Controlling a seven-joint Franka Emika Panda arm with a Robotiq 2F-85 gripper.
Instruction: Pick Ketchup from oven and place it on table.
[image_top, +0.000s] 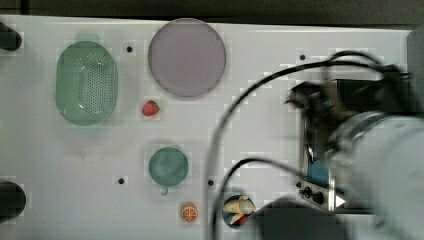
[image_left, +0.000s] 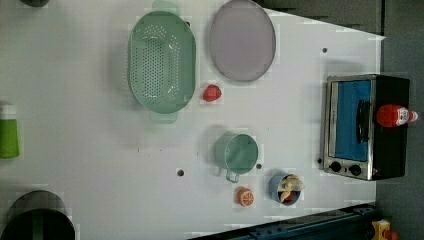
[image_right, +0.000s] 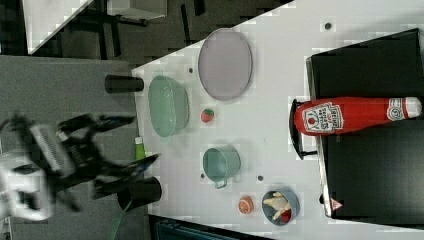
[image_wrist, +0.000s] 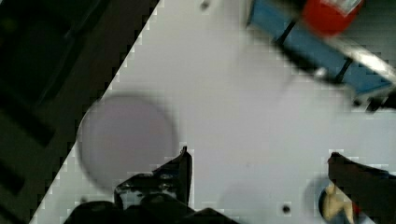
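The ketchup (image_right: 350, 116), a red bottle with a white label and cap, stands on the black top of the oven (image_right: 370, 170), above its handle. In the left view the ketchup (image_left: 395, 115) is on the oven (image_left: 350, 125) at the white table's (image_left: 75, 100) right end. My gripper (image_wrist: 259, 156) is open, its dark fingers wide apart with nothing between them. It hangs over bare table, apart from the ketchup (image_wrist: 327, 14) and oven (image_wrist: 317, 46). The gripper (image_right: 142, 139) is at the right view's left, far from the bottle. My blurred arm (image_top: 380, 160) covers the oven (image_top: 320, 175).
On the table are a green colander (image_left: 161, 62), a pale-purple plate (image_left: 242, 40), a strawberry (image_left: 211, 93), a green mug (image_left: 236, 152), an orange half (image_left: 245, 196) and a blue bowl of food (image_left: 286, 188). Black cables (image_top: 225, 125) loop over the table.
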